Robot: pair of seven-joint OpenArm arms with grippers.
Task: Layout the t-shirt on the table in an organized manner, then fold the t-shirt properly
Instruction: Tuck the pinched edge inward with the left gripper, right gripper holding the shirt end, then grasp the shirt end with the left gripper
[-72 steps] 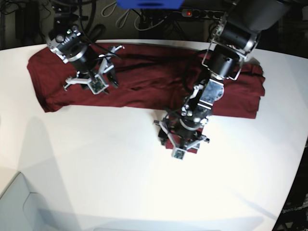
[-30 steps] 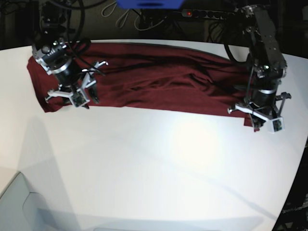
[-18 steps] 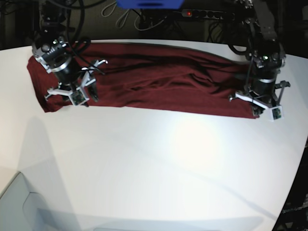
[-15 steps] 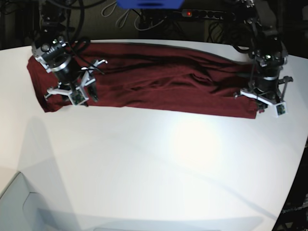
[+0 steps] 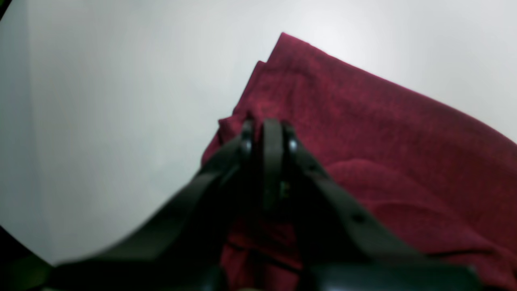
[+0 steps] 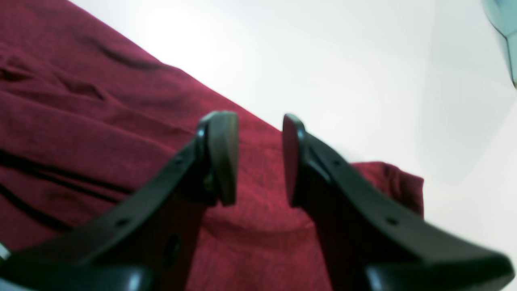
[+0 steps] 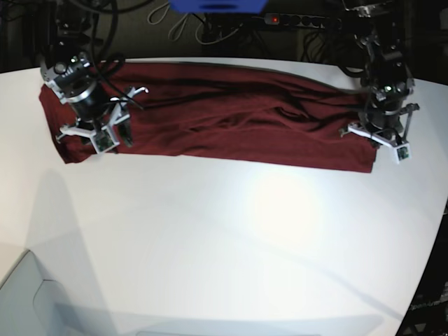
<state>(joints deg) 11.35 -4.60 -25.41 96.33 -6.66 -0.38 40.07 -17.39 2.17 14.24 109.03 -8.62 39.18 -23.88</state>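
Note:
The maroon t-shirt [image 7: 231,119] lies as a long wrinkled band across the far side of the white table [image 7: 231,245]. My left gripper [image 7: 378,143] sits at the shirt's right end. In the left wrist view its fingertips [image 5: 264,133] are pressed together on a bunched fold of the t-shirt [image 5: 383,133], whose doubled corner lies flat just beyond them. My right gripper [image 7: 120,133] hovers over the shirt's left end. Seen from the right wrist, that gripper [image 6: 254,157] is open above the cloth [image 6: 80,121], with nothing between the fingers.
A power strip [image 7: 280,19] with a red light, cables and a blue object [image 7: 217,5] lie behind the table's far edge. A pale box corner [image 7: 21,294] shows at the lower left. The table's right edge [image 7: 430,231] curves close to my left arm.
My left gripper swung from mid-table to the far right of the shirt, and its fingers closed. The right gripper shifted a little left.

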